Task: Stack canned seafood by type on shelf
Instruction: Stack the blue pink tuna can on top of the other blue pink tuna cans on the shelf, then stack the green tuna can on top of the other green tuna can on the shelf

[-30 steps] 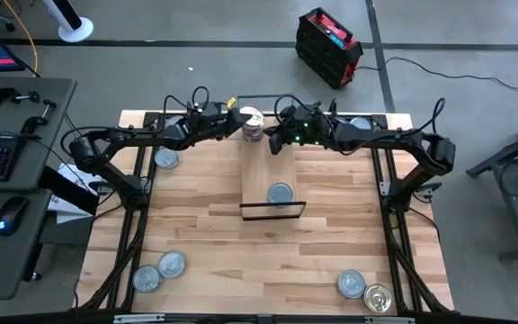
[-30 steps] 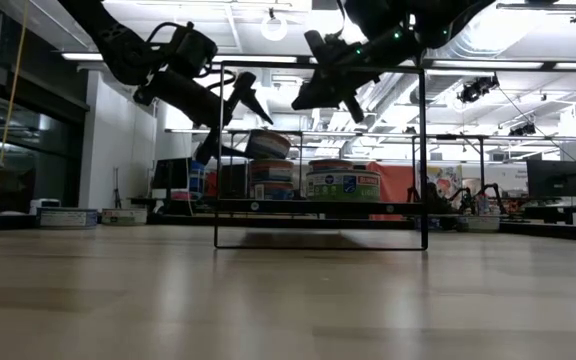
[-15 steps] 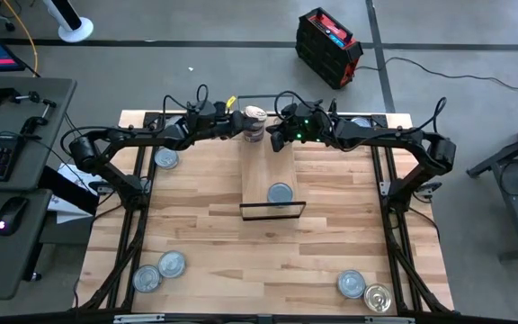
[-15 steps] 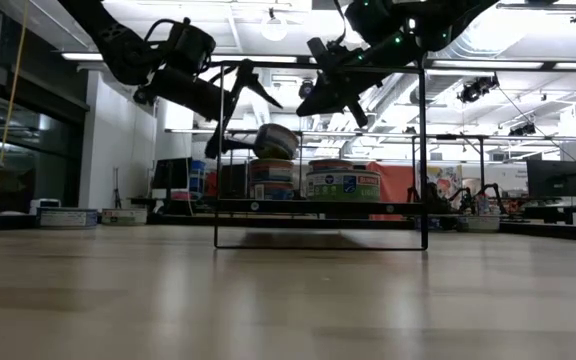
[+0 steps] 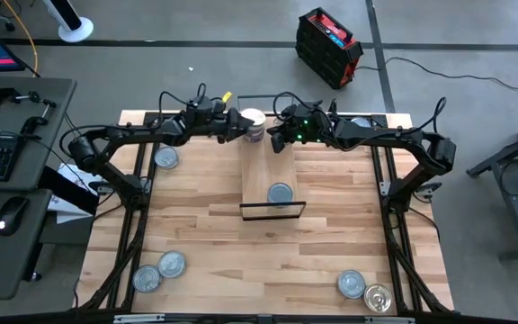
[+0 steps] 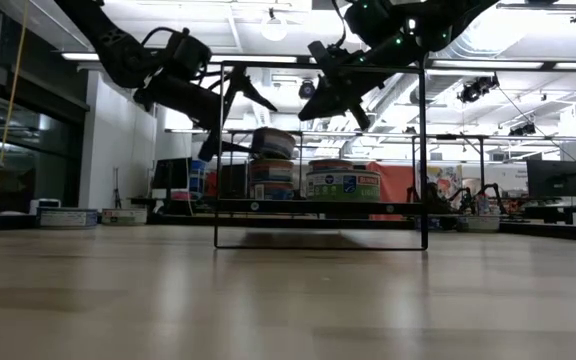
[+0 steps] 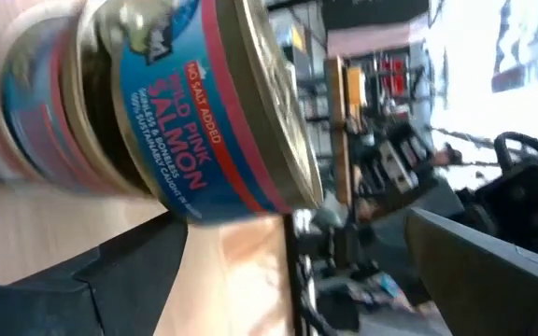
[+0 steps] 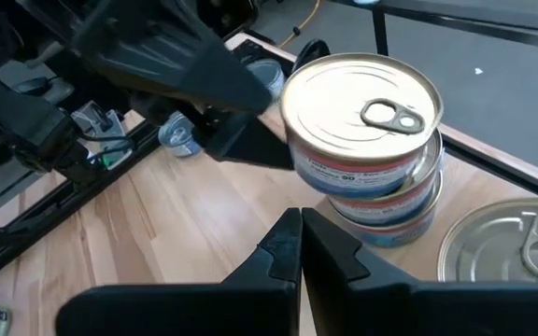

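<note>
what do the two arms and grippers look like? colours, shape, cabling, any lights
Both arms are dark, near-black jointed links with rounded joint housings. Loose black cables loop above each wrist in the high view. The left gripper has two flat, wedge-shaped matte-black fingers. The right gripper has the same tapered black fingers. Small green lights glow on the right wrist; a yellow tag sits near the left wrist.

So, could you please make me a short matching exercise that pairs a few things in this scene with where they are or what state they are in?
Things:
1. left tool
2. right tool
3. stack of tins
4. single tin

States or places:
A. shut
B. near end of the shelf
C. open
D. far end of the shelf, top tin tilted

Pairs: 1-C, 2-A, 3-D, 4-B
</note>
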Controlling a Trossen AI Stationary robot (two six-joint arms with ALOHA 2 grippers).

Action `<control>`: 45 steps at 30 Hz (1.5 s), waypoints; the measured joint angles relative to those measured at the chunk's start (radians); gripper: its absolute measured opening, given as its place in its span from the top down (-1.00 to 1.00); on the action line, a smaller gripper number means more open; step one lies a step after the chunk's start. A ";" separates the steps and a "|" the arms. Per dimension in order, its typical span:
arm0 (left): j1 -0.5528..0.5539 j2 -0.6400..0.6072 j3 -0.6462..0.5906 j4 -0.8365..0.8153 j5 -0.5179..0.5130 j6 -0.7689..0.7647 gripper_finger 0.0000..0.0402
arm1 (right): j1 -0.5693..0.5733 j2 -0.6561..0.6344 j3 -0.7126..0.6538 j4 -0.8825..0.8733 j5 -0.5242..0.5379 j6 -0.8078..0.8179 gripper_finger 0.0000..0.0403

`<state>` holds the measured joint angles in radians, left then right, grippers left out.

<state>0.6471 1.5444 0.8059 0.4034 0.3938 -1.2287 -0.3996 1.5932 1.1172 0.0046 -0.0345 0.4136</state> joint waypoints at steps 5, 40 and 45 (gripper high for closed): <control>0.048 0.000 0.000 -0.032 0.037 -0.010 -0.94 | 0.000 0.000 0.000 -0.004 0.000 0.000 1.00; 0.059 0.000 0.000 -0.032 -0.003 -0.076 -0.94 | 0.000 0.000 0.000 -0.015 0.012 0.000 1.00; 0.059 -0.001 0.000 -0.028 0.017 -0.068 -0.94 | 0.000 0.000 0.000 -0.029 0.002 0.001 1.00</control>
<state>0.7059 1.5431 0.8059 0.3753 0.4109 -1.2966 -0.3996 1.5929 1.1172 -0.0242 -0.0328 0.4150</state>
